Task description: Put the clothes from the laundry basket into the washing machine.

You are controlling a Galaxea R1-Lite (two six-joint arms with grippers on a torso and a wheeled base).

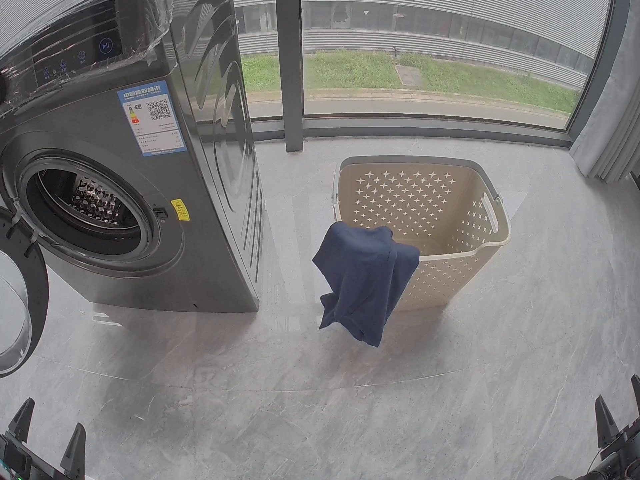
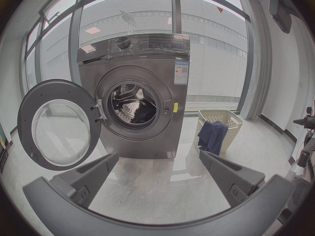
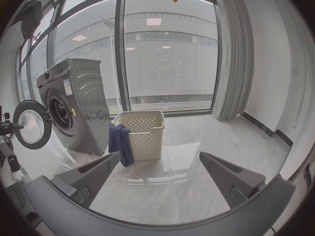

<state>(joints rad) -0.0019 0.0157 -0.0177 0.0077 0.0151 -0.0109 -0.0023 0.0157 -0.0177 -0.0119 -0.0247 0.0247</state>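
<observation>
— What worried you there?
— Left of the basket [image 1: 413, 161] stood the washer [image 1: 200, 188], door [image 1: 17, 301] open. My left gripper [image 1: 52, 416] gaped wide, empty, well short of the basket. The navy garment [image 1: 363, 281] hung over the basket's near rim. My right gripper [image 1: 619, 395] gaped likewise. I judged a snagged pull might tip the basket.

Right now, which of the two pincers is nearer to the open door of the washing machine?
The left pincer: it sits close to the open door, while the right pincer is far off on the other side.
</observation>
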